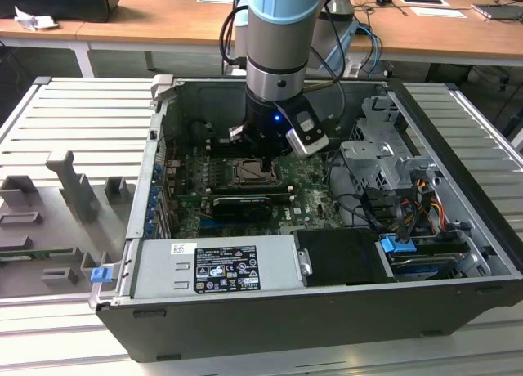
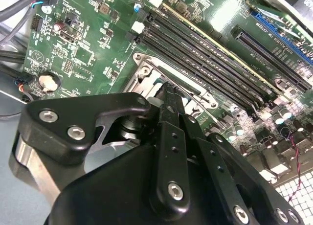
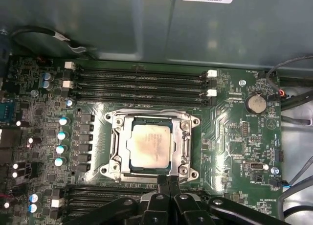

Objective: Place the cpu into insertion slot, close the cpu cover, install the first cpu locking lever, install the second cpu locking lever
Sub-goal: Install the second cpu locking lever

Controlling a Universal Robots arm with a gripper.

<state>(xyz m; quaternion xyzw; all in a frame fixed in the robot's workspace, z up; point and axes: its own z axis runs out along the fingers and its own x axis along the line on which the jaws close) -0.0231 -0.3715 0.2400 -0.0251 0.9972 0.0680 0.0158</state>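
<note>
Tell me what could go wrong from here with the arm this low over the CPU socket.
The gripper sits at the edge of the cpu cover, which lies flat over the cpu. A sideways slip could scrape the fingertips across the chip's exposed face.

The memory slots run close beside the socket; a drift that way might knock their white latches.

If the cpu is not fully seated in the insertion slot, pressing on the frame could stress it; the seating is not clear.

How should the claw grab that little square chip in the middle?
By two opposite edges of the cpu, coming straight down from above, since it lies flat and thin, face up. Right now the cpu cover seems to frame it closely, so probably only its flat top is free to reach.
</note>
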